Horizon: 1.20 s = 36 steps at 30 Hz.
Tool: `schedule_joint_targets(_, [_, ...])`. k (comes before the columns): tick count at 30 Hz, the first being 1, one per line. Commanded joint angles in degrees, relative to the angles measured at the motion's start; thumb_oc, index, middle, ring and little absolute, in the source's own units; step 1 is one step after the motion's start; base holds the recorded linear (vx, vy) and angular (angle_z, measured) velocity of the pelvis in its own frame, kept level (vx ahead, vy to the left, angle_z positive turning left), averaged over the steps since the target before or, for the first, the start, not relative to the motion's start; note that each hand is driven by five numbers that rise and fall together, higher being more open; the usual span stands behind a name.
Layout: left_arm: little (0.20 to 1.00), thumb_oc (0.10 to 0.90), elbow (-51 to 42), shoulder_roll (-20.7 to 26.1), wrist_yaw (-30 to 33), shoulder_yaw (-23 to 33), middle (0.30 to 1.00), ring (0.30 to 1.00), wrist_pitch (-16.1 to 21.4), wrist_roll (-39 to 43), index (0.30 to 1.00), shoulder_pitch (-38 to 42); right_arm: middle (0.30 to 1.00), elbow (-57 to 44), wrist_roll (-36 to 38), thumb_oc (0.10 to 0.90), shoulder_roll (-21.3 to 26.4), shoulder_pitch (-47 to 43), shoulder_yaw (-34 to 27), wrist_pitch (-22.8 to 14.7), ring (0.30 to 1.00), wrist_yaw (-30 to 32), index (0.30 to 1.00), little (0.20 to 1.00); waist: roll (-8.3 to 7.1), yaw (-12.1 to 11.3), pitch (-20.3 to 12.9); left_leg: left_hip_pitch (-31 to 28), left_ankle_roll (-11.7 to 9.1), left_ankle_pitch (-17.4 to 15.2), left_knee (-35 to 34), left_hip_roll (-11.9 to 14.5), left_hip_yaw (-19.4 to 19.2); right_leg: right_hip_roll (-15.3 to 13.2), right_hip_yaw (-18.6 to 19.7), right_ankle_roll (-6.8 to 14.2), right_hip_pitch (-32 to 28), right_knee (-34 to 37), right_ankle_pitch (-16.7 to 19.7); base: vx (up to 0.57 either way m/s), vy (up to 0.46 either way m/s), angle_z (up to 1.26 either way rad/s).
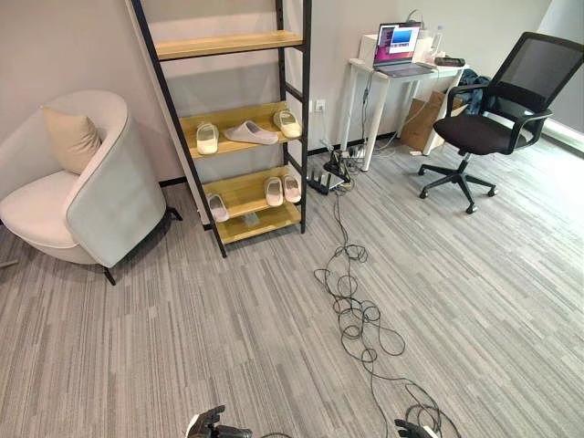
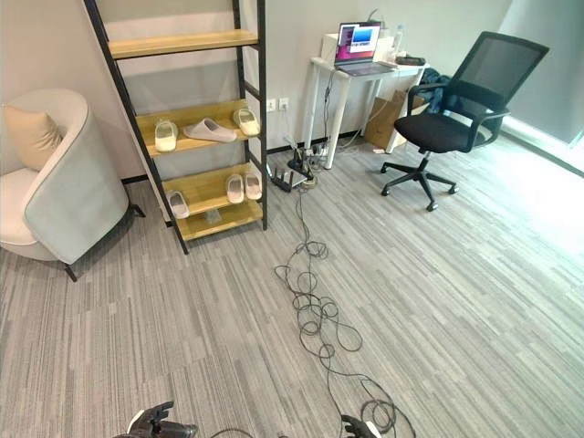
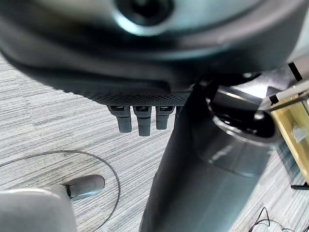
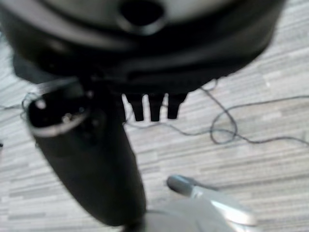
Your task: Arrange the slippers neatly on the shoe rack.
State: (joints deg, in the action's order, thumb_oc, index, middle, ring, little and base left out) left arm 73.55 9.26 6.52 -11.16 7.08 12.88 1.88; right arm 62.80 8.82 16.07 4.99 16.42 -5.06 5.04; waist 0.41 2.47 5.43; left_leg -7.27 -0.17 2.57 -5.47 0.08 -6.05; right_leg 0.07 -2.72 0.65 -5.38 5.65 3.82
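Where frame crops, both hands [image 1: 212,425] half-hidden

White armchair [image 1: 87,196], cushion [image 1: 71,139]; black office chair [image 1: 497,119]; laptop [image 1: 399,48] on desk [image 1: 379,87].

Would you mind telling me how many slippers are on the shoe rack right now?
6. Middle shelf: one left, one lying sideways in the centre, one right. Lower shelf: one left, a pair right. None seems hidden.

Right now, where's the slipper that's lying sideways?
The sideways slipper lies on the shoe rack's middle shelf, between two slippers that point outward, left and right. The rack stands against the wall beside the armchair.
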Motion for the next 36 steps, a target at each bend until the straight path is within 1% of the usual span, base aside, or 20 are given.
schedule_joint_targets(1, [0.9,0.8,1.1,-0.4,0.3,-1.2,0.9,0.9,1.9,-2.8,0.9,3.8,0.9,2.2,0.3,0.8,-0.7,-4.7,2.5,-2.7,0.9,-0.7,0.9,0.9,0.43,-0.3,1.7,-0.5,-2.8,-4.1,0.5,2.8,0.9,-5.3,2.7,7.7,-0.7,-0.6,-5.0,0.0,0.0,0.0])
schedule_joint_targets(8, [0.9,0.8,1.7,-0.3,-0.4,-2.2,0.9,0.9,1.4,-3.9,0.9,4.2,0.9,2.9,-0.4,0.8,-0.8,-5.0,3.3,-2.3,0.9,-1.1,0.9,0.9,0.34,0.1,3.5,-0.8,-2.9,-4.0,0.5,3.0,1.4,-5.1,2.6,7.2,-1.1,-0.6,-4.7,0.02,-0.058,0.0])
schedule_joint_targets(13, [0.9,0.8,0.0,0.7,0.3,-2.4,0.9,0.9,2.3,-1.6,0.9,6.2,0.9,3.1,-0.2,0.8,-0.7,-7.0,3.7,-2.4,0.9,-1.2,0.9,0.9,0.52,0.7,7.0,1.1,-3.5,-3.0,1.6,4.4,1.5,-3.8,2.8,5.5,4.3,-8.4,-7.2,0.0,-0.062,0.01])
schedule_joint_targets(15, [0.9,0.8,-0.6,1.2,0.3,-2.1,0.9,0.9,2.9,0.1,0.9,6.2,0.9,3.8,-2.1,0.8,-0.6,-7.0,5.0,-2.3,0.9,-1.8,0.9,0.9,-0.49,0.3,7.8,4.8,-4.5,-4.7,9.3,5.3,1.3,-3.9,2.4,4.8,4.5,-10.1,-8.5,0.06,-0.09,0.04])
schedule_joint_targets(16, [0.9,0.8,-0.6,1.2,0.3,-2.1,0.9,0.9,2.9,0.1,0.9,6.2,0.9,3.9,-2.1,0.8,-0.6,-7.1,5.0,-2.3,0.9,-1.8,0.9,0.9,-0.48,0.3,7.8,5.1,-4.5,-4.9,9.6,5.3,1.3,-3.9,2.3,4.8,4.6,-10.2,-8.5,0.07,-0.137,0.07])
schedule_joint_targets(17, [0.9,0.8,-0.9,0.9,0.5,-2.8,0.9,0.9,3.1,0.0,0.9,7.1,0.9,4.1,-4.8,0.8,-0.1,-7.1,6.3,-1.9,0.9,-1.8,0.9,0.9,-1.69,-0.7,10.0,11.7,-6.2,-2.4,19.9,6.1,-0.1,-4.6,0.8,3.9,3.5,-11.2,-10.1,0.1,-0.108,0.21])
schedule_joint_targets(18, [0.9,0.8,-0.9,0.7,0.6,-3.4,0.9,0.9,3.0,-0.5,0.9,7.5,0.9,4.4,-5.9,0.8,0.2,-7.2,6.8,-1.7,0.9,-1.7,0.9,0.9,-2.01,-0.9,10.2,14.1,-6.2,-1.1,21.1,6.8,-1.3,-4.8,-0.1,3.9,3.0,-10.6,-10.7,0.2,-0.111,0.45])
schedule_joint_targets(21, [0.9,0.8,-0.4,0.0,0.0,-4.7,0.9,0.9,2.4,-2.6,0.9,7.3,0.9,6.0,-7.5,0.8,0.6,-7.6,7.7,-0.8,0.9,-1.6,0.9,0.9,-2.51,-2.2,10.0,19.3,-5.1,-1.1,19.5,7.0,-3.9,-5.1,-1.1,3.9,0.5,-8.8,-11.9,0.25,0.01,0.54])
schedule_joint_targets(22, [0.9,0.8,0.3,0.0,-0.6,-4.9,0.9,0.9,1.6,-3.3,0.9,7.0,0.9,6.2,-5.8,0.8,0.6,-8.0,6.8,-1.1,0.9,-1.2,0.9,0.9,-2.28,-3.9,9.6,22.4,-5.1,1.5,15.5,6.1,-3.6,-4.1,-0.8,3.8,-1.7,-7.3,-12.3,0.51,0.079,0.38])
schedule_joint_targets(23, [0.9,0.8,0.7,-0.1,-0.7,-4.9,0.9,0.9,1.4,-3.6,0.9,6.7,0.9,6.3,-4.8,0.8,0.5,-8.1,5.9,-1.1,0.9,-1.0,0.9,0.9,-2.37,-4.4,9.1,23.2,-5.4,2.6,13.6,5.9,-3.1,-3.8,-0.4,4.0,-2.8,-6.6,-12.7,0.55,0.146,0.21])
schedule_joint_targets(26, [0.9,0.8,3.0,-0.5,-1.3,-3.2,0.9,0.9,0.9,-3.3,0.9,4.6,0.9,6.6,-1.9,0.8,-0.3,-7.5,3.7,-1.3,0.9,-1.7,0.9,0.9,-2.91,-4.7,7.4,21.8,-3.9,1.5,12.0,4.1,-1.1,-4.1,0.7,5.1,-4.3,-6.8,-13.8,0.3,0.115,-0.28])
schedule_joint_targets(27, [0.9,0.8,3.7,-0.5,-1.3,-2.9,0.9,0.9,0.5,-4.2,0.9,4.1,0.9,6.9,-1.2,0.8,-0.4,-7.4,2.9,-1.5,0.9,-1.7,0.9,0.9,-3.49,-4.8,6.7,22.3,-3.0,0.8,13.3,3.2,-0.8,-5.1,1.2,5.7,-4.8,-7.8,-13.9,0.54,0.222,-0.58])
schedule_joint_targets(28, [0.9,0.8,4.1,0.3,-1.5,-2.8,0.9,0.9,0.1,-6.0,0.9,3.9,0.9,7.1,-0.1,0.8,-0.7,-7.2,1.7,-1.7,0.9,-2.0,0.9,0.9,-4.41,-4.8,6.1,21.1,-1.4,-1.4,14.9,2.1,-1.5,-6.4,2.1,7.3,-3.7,-12.8,-12.6,0.4,0.178,-0.55])
schedule_joint_targets(29, [0.9,0.8,4.1,0.3,-1.5,-2.8,0.9,0.9,0.1,-6.0,0.9,3.9,0.9,7.1,-0.1,0.8,-0.7,-7.2,1.7,-1.7,0.9,-2.0,0.9,0.9,-4.46,-4.9,6.1,21.1,-1.4,-1.5,15.0,2.0,-1.6,-6.5,2.2,7.3,-3.7,-12.9,-12.7,0.44,0.202,-0.66])
schedule_joint_targets(30, [0.9,0.8,3.2,1.0,-1.6,-2.9,0.9,0.9,0.2,-5.7,0.9,4.3,0.9,6.4,1.1,0.8,-0.4,-7.8,1.3,-1.6,0.9,-2.7,0.9,0.9,-4.41,-4.3,6.6,18.9,0.2,-3.5,14.9,1.2,-1.9,-7.2,3.3,9.1,0.3,-21.9,-7.1,0.32,0.147,-0.41])
schedule_joint_targets(31, [0.9,0.8,2.6,1.3,-1.5,-3.3,0.9,0.9,0.3,-5.8,0.9,4.8,0.9,5.3,1.2,0.8,-0.4,-8.3,1.5,-1.7,0.9,-2.6,0.9,0.9,-4.25,-3.7,7.2,17.1,1.0,-4.5,14.8,0.7,-2.0,-7.5,3.4,9.7,2.4,-27.2,-3.7,0.32,0.144,-0.4])
schedule_joint_targets(32, [0.9,0.8,2.6,1.2,-1.5,-3.3,0.9,0.9,0.3,-5.8,0.9,4.8,0.9,5.3,1.2,0.8,-0.4,-8.3,1.5,-1.7,0.9,-2.6,0.9,0.9,-4.15,-3.8,7.1,17.3,0.9,-4.5,14.7,0.8,-2.1,-7.4,3.4,9.7,2.6,-27.1,-3.5,0.23,0.087,-0.25])
schedule_joint_targets(33, [0.9,0.8,1.9,1.5,-1.5,-3.7,0.9,0.9,0.4,-6.0,0.9,5.3,0.9,4.3,1.3,0.8,-0.3,-8.4,1.3,-1.9,0.9,-2.6,0.9,0.9,-3.45,-3.3,7.5,15.2,1.5,-5.3,14.2,0.9,-2.0,-7.5,2.9,10.0,5.2,-31.4,-1.4,0.37,0.123,-0.06])
schedule_joint_targets(34, [0.9,0.8,0.4,2.2,-1.3,-4.4,0.9,0.9,0.5,-6.1,0.9,6.3,0.9,2.5,1.6,0.8,-0.1,-8.5,0.8,-2.3,0.9,-2.1,0.9,0.9,-1.74,-1.8,8.2,11.0,2.2,-6.6,12.4,1.0,-2.0,-7.7,1.0,9.4,10.2,-36.2,1.1,0.55,0.131,0.05])
schedule_joint_targets(36, [0.9,0.8,-1.2,2.8,-1.1,-4.4,0.9,0.9,1.0,-5.6,0.9,7.4,0.9,2.0,2.1,0.8,0.3,-8.0,0.4,-2.3,0.9,-2.0,0.9,0.9,-0.87,-0.3,8.7,7.2,2.0,-8.0,10.7,0.7,-1.0,-7.9,-1.2,8.3,13.6,-32.7,-1.9,0.49,0.046,0.08])
